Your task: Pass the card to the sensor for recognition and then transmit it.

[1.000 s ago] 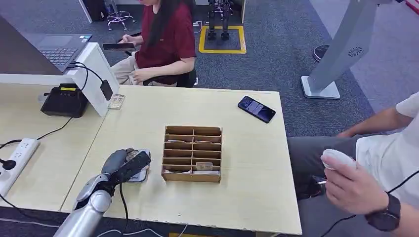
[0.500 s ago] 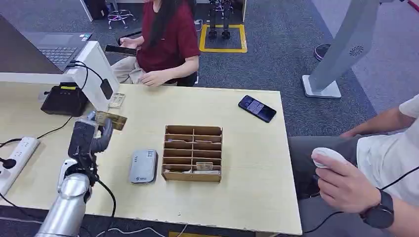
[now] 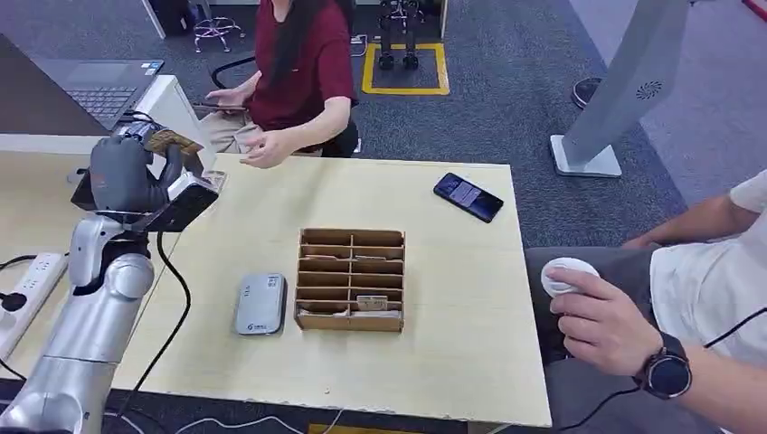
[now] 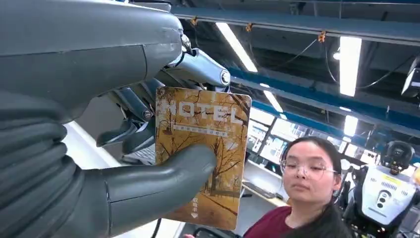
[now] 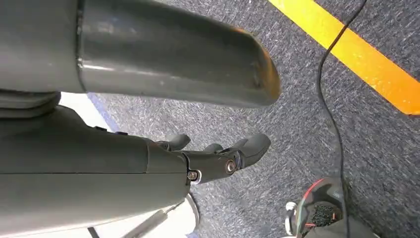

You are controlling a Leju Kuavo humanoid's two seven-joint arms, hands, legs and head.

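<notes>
— What stands on the pale wooden table [image 3: 434,362]?

— A brown wooden box with small compartments [image 3: 351,280], and just beside it a flat grey card reader [image 3: 260,305].

— And the brown HOTEL card [image 4: 203,148]?

— The left hand [image 3: 127,176] holds it up above the table's far left corner, clamped between the thumb and the fingers [image 4: 126,136].

— The right hand [image 5: 218,153]?

— It hangs over grey carpet [image 5: 297,119], fingers loosely apart, holding nothing.

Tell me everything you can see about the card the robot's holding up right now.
The card is a flat rectangle with rounded corners, printed with golden-brown autumn trees and the word HOTEL in pale letters across one end, with small print near the other. It looks like glossy plastic, unbent. The left robot hand holds it raised above the table's far left, thumb pressed across its printed face and darker fingers behind. In the head view it sits near the white stand.
</notes>
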